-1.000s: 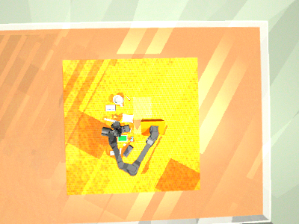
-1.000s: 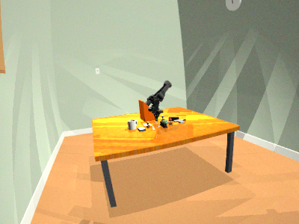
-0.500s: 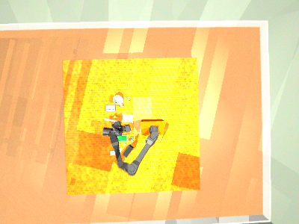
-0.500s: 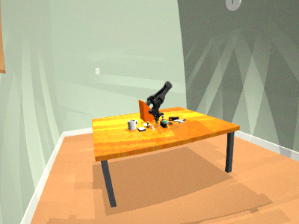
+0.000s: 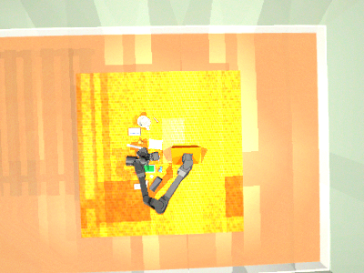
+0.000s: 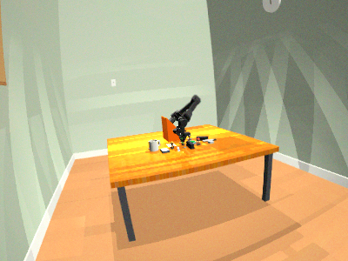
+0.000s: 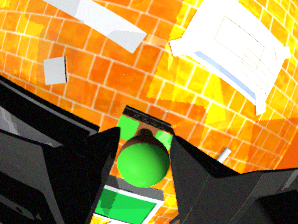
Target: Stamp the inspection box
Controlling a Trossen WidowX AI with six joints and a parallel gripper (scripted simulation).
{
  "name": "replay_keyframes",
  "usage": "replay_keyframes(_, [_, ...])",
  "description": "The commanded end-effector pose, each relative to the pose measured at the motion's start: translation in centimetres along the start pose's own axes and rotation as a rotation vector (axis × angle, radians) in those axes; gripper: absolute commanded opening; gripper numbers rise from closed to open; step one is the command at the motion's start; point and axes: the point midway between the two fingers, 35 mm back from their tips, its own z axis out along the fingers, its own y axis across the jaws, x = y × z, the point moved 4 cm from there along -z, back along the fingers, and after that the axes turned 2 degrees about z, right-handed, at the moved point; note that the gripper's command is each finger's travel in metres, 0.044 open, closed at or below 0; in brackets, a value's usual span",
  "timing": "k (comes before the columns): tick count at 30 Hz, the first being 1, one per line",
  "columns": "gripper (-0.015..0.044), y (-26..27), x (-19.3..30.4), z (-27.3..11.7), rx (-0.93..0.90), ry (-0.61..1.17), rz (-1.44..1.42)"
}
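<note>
The stamp with a green knob (image 7: pixel 143 165) stands between my fingers in the wrist view, its dark-edged base beyond the knob. My gripper (image 7: pixel 145 137) (image 6: pixel 184 138) is open a little around it, low over the bench. A green pad (image 7: pixel 126 206) (image 5: pixel 149 168) with a white rim lies just below the stamp in the wrist view, partly hidden by the fingers. The white card (image 7: pixel 207 35) (image 5: pixel 155 144) lies at the upper right of the wrist view, with a thin outlined box and a blue strip; I cannot make out a print in the box.
A white strip (image 7: pixel 100 22) and a small grey block (image 7: pixel 55 70) lie at the upper left of the wrist view. A dark block (image 7: pixel 50 110) is beside the left finger. A white mug (image 5: pixel 144 121) (image 6: pixel 153 145) and an orange upright panel (image 6: pixel 169 129) stand farther off.
</note>
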Motion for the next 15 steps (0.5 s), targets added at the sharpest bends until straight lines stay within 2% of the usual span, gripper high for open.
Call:
replay_keyframes(1, [0.0257,0.0,0.0,0.0,0.000,0.000,-0.001])
replay_keyframes(5, [0.0257,0.2,-0.2,-1.0,0.000,-0.004,0.000])
replay_keyframes(11, [0.0257,0.0,-0.4,-10.7,0.003,-0.004,0.005])
replay_keyframes(15, [0.0257,-0.2,-0.2,-11.8,0.003,0.000,0.005])
